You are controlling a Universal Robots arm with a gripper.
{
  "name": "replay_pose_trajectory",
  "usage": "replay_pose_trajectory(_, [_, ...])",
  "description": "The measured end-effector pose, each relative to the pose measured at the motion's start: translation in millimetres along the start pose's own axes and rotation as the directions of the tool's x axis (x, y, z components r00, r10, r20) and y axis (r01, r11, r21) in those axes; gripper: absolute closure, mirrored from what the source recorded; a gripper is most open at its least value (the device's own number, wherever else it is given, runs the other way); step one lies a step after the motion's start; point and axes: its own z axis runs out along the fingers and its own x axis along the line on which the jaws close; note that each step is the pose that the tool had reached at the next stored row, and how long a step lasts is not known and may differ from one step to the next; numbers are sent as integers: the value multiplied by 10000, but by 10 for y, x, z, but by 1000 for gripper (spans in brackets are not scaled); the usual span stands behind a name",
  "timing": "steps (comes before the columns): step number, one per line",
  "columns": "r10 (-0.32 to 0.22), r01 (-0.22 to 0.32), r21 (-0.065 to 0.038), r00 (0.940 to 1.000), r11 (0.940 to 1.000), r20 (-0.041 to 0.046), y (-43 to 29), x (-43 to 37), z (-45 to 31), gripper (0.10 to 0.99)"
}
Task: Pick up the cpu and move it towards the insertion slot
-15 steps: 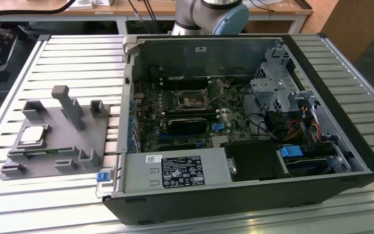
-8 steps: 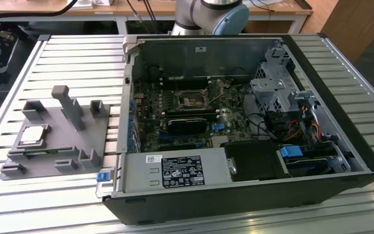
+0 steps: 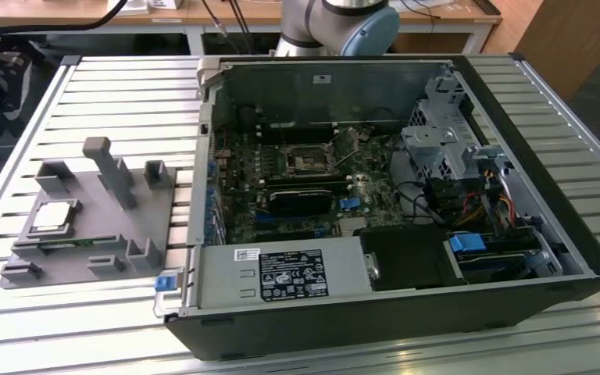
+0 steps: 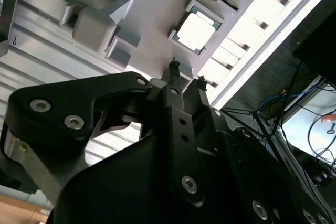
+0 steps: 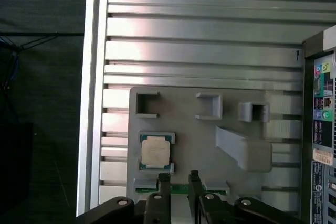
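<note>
**So far: cpu unlifted, claw empty above the fixture**

Plainly, I'm at the very start of this job. Closest to my wrist cameras is the gripper (image 5: 179,178). Its two black fingers (image 5: 164,180) stand a little apart with nothing between them, so I read the claw as released and empty. In the second wrist view the gripper (image 4: 186,77) hangs over the grey fixture (image 4: 152,24), its tips pointing down near the chip's pocket but not touching the chip.

Just past the fingertips lies the cpu (image 5: 156,151), flat in its square recess on the fixture (image 5: 194,145), silvery face up. The pick-up is not done, and neither is the carry to the socket.

Beyond that is the slatted metal table (image 5: 199,51), then the edge of the open computer case (image 5: 320,129).

The wrist views give me the fingers' line-up against the chip: the tips sit off to one side of its recess, not astride it. The exterior view gives me the whole route. The cpu (image 3: 52,217) sits on the fixture at the exterior view's left, well apart from the insertion slot (image 3: 308,160). That slot is inside the case on the motherboard, and the case wall stands between the two. The arm (image 3: 342,19) rises at the table's far side.
</note>
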Motion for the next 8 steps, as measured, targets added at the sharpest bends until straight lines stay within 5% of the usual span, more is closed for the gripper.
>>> replay_pose_trajectory(8, [0,0,0,10000,10000,0,-9,6,38,502])
